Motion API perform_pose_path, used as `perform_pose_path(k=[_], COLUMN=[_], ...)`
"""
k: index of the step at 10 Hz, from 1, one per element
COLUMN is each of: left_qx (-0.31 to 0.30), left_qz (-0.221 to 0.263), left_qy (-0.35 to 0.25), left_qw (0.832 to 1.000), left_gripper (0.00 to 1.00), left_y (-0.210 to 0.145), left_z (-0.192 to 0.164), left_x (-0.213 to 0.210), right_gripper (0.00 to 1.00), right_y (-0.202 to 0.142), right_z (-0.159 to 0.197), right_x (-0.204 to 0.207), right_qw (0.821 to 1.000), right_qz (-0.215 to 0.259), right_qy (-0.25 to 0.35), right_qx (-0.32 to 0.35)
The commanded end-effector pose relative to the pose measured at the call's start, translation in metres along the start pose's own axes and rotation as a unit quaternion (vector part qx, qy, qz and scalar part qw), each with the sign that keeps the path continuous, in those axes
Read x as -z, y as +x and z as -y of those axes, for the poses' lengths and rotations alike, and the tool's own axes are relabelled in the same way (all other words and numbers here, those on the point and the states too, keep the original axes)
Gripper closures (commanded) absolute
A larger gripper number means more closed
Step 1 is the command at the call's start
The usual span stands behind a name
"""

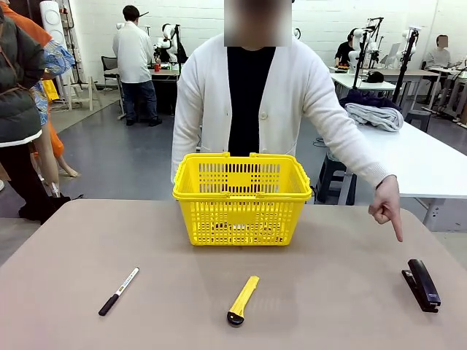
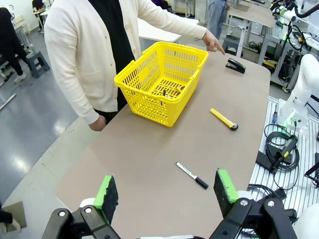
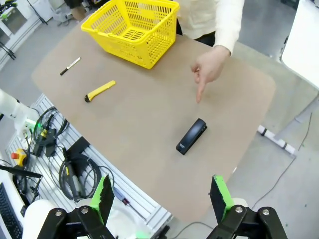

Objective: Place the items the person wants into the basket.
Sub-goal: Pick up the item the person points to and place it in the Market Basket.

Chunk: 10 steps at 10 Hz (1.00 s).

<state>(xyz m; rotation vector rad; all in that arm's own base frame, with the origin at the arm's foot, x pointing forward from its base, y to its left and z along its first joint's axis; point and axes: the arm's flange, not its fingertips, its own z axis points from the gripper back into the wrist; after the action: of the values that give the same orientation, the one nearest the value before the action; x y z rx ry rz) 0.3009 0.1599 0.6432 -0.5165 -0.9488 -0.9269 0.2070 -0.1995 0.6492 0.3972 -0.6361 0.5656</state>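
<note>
**Now the stapler is singled out**

The person's hand point(image 1: 387, 208) points down at the black stapler point(image 1: 422, 285), which lies on the surface point(image 1: 328, 313) at 4 o'clock from the yellow basket point(image 1: 241, 222). This likely marks it as wanted. The left gripper point(image 2: 165, 189) and right gripper point(image 3: 162, 194) hover wide open and empty. The left wrist view looks into the basket, where a slim pen point(image 2: 164, 92) lies; from the front, the lattice obscures it.

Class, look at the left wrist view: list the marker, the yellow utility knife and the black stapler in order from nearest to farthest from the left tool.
Measured from the left tool:
1. marker: just ahead of the tool, on the near part of the table.
2. utility knife: mid-table, beyond the marker.
3. stapler: at the far end, beside the person's pointing hand.
</note>
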Motion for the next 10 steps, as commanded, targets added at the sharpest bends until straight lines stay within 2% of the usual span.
perform_pose_path(k=[1, 5, 7, 8, 10], left_qx=[0.001, 0.001, 0.001, 0.001, 0.001], left_qz=[-0.001, -0.001, -0.001, -0.001, -0.001], left_qy=[-0.005, -0.005, -0.005, -0.005, -0.005], left_qw=[1.0, 1.0, 1.0, 1.0, 1.0], left_gripper=[0.0, 0.0, 0.0, 0.0, 0.0], left_y=[0.002, 0.002, 0.002, 0.002, 0.002], left_z=[0.0, 0.0, 0.0, 0.0, 0.0], left_x=[-0.001, -0.001, -0.001, -0.001, -0.001], right_gripper=[0.0, 0.0, 0.0, 0.0, 0.0], right_y=[-0.001, 0.0, 0.035, 0.047, 0.058], right_z=[-0.001, 0.0, -0.023, -0.034, -0.042], right_x=[0.002, 0.0, 0.041, 0.069, 0.111], right_qw=[1.0, 1.0, 0.99, 0.974, 0.951], right_qz=[0.002, 0.0, -0.063, -0.116, -0.169], right_qy=[0.009, 0.0, -0.056, -0.095, -0.122], right_qx=[-0.006, 0.0, 0.117, 0.173, 0.23])
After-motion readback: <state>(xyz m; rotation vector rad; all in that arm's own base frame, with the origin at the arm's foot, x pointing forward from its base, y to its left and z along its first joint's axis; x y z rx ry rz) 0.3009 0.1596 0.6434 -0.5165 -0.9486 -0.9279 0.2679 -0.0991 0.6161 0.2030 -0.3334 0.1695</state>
